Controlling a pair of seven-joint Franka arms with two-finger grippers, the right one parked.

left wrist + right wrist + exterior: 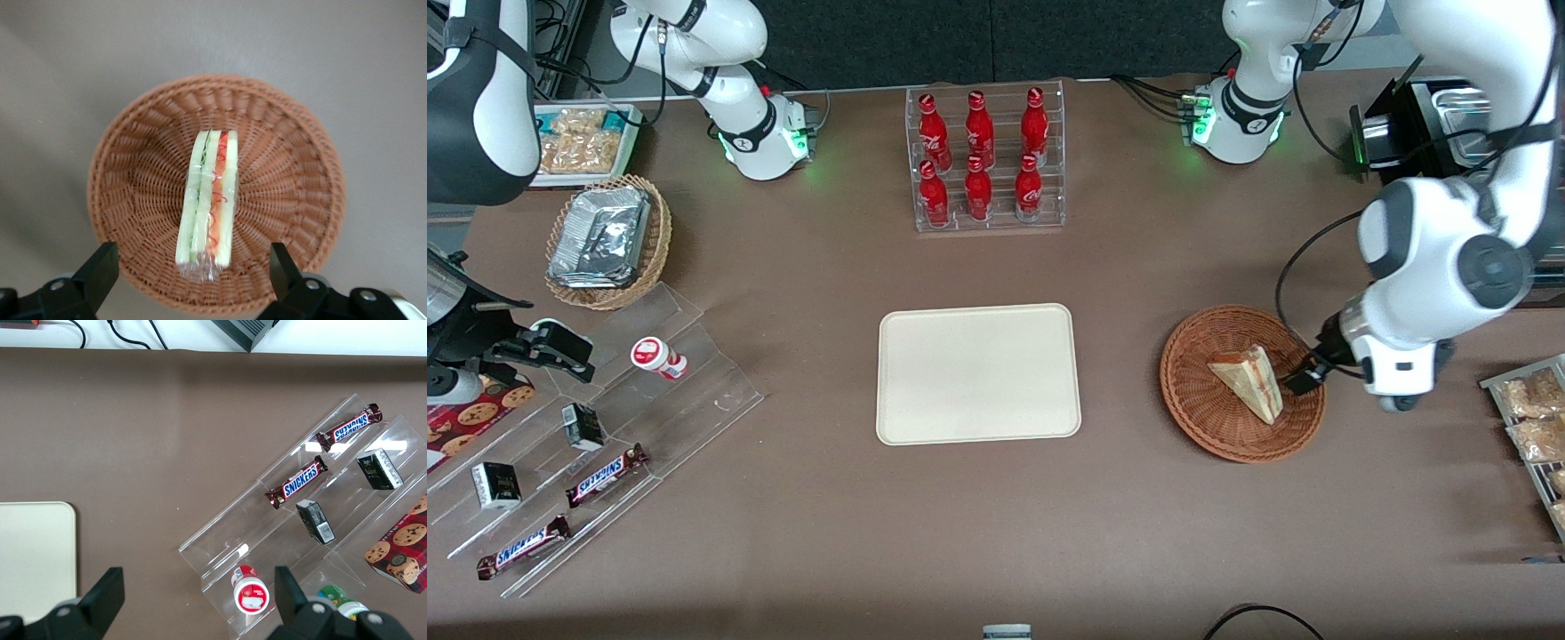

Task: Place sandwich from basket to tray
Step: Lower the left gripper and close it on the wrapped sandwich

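Note:
The sandwich [1249,380] is a wrapped triangular wedge that lies in the round reddish-brown basket [1199,411]. In the left wrist view the sandwich [209,203] shows its cut edge with red-orange and green filling, in the middle of the basket [130,167]. My left gripper [1303,378] hovers above the basket's rim on the side toward the working arm's end of the table. It also shows in the left wrist view [192,270], open and empty, with its fingers wide on either side of the sandwich's end. The cream tray [978,373] lies bare at mid-table, beside the basket.
A clear rack of red cola bottles [987,160] stands farther from the front camera than the tray. Bagged beige snacks [1534,418] lie at the working arm's end. Acrylic shelves with Snickers bars [596,427] and a tan basket of foil trays [605,240] are toward the parked arm's end.

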